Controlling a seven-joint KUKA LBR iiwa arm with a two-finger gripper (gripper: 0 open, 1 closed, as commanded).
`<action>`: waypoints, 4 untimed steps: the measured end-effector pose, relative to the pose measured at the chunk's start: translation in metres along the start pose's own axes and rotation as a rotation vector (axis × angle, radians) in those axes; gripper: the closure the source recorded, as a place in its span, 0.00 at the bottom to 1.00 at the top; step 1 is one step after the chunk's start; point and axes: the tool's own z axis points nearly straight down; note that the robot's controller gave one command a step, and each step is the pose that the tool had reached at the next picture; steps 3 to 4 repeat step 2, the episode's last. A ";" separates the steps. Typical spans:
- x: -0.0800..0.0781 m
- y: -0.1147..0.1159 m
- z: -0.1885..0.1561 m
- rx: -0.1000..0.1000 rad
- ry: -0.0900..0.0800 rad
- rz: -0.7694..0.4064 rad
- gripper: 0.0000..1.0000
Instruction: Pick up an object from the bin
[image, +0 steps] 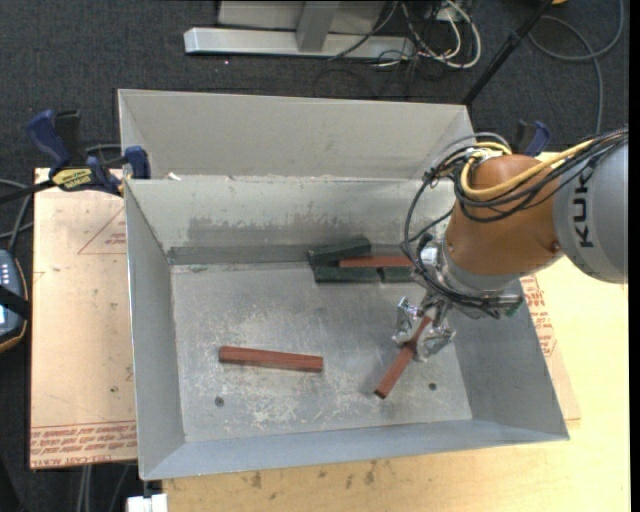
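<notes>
As my gripper (422, 335) grips the upper end of the reddish-brown stick (392, 375), which slants down toward the floor of the bin (300, 310) near its right wall, I judge a steady vertical lift safest, lest the off-centre hold slip.

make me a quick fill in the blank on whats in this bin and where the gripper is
1. The bin has ___ reddish-brown sticks in it in all.
2. The gripper has its fingers closed round the tilted stick on the ___ side of the bin floor as the camera sees it.
3. The dark green block lies at the foot of the ___ wall, with the back stick beside it.

Missing words: three; right; back
</notes>
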 end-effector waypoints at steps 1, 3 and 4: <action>0.000 0.000 -0.002 -0.001 0.001 0.001 1.00; 0.000 0.001 -0.007 -0.005 0.003 0.001 1.00; 0.000 0.001 -0.007 -0.005 0.003 0.001 1.00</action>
